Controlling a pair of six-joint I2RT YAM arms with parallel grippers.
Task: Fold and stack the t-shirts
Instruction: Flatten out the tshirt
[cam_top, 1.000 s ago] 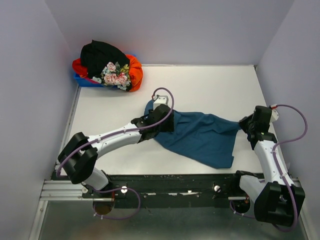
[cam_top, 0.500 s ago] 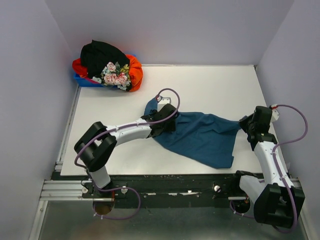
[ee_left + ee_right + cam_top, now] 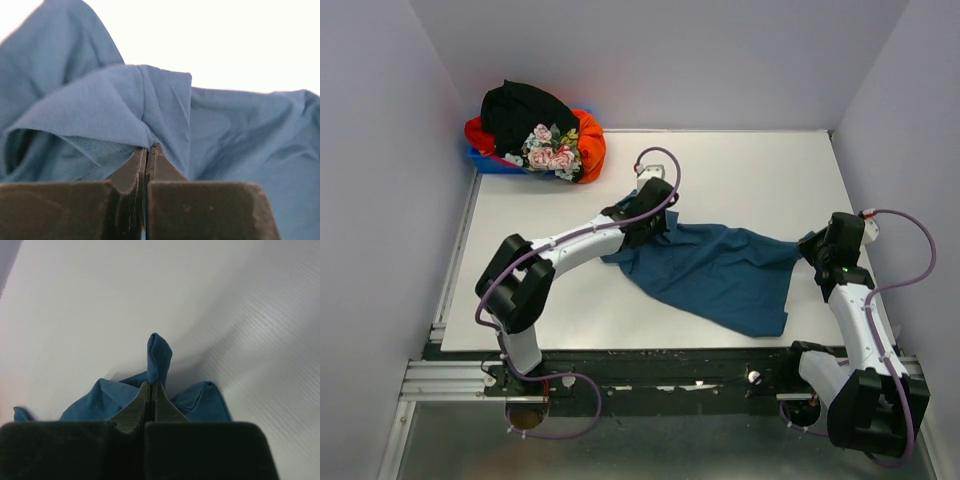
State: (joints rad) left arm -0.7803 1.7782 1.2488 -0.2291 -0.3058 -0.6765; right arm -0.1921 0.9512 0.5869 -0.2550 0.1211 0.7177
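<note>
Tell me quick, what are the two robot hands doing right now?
Left gripper: closed, pinching a fold of the dark teal-blue cloth t-shirt.
Right gripper: closed, pinching another edge of the same t-shirt.

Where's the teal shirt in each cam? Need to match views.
Top external: shirt mid-table, stretched left to right.
Left wrist: shirt fills most of the frame, with a fold pinched in the left gripper.
Right wrist: shirt at lower centre, its tip poking up from the shut right gripper.
Shared landmark: the white table, behind the shirt in all three.
</note>
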